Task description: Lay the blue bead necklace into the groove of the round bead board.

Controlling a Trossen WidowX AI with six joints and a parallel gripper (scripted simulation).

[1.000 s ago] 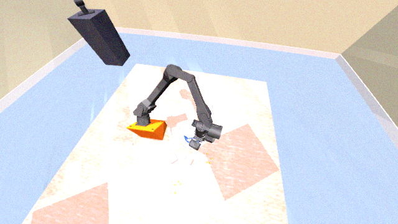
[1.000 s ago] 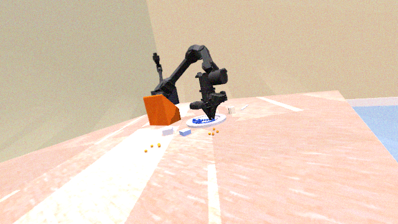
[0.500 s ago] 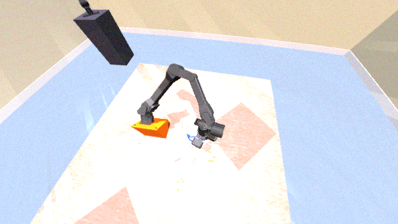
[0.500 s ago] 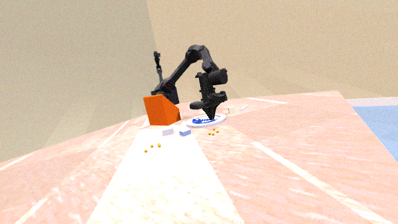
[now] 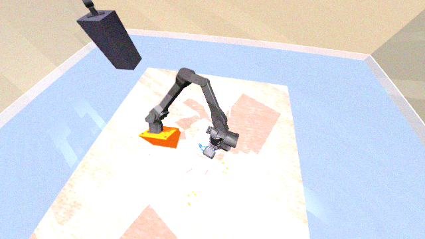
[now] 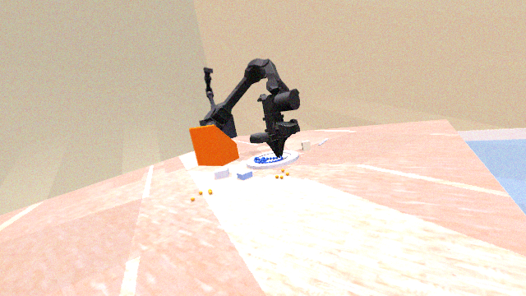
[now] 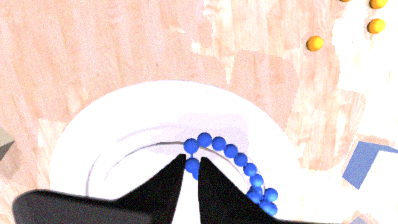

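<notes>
The white round bead board [image 5: 203, 137] [image 6: 293, 157] [image 7: 125, 110] lies flat on the table. The blue bead necklace [image 6: 263, 159] [image 7: 231, 150] lies on it; in the wrist view it arcs along the right part of the ring, with beads bunched at the lower right. My gripper [image 6: 279, 156] [image 7: 192, 161] points down, low over the board, its fingertips nearly together on a strand of the necklace that runs in from the ring. The fingers hide the rest of that strand and the lower part of the board.
Small yellow beads [image 5: 223, 162] [image 6: 282, 170] [image 7: 315, 43] lie in two groups in front of the board. A blue-sided block [image 6: 244, 175] [image 7: 360, 162] and a pale block [image 6: 222, 173] lie near it. A beige block [image 6: 306, 145] stands behind. The orange base [image 5: 169, 141] [image 6: 214, 148] is to the left.
</notes>
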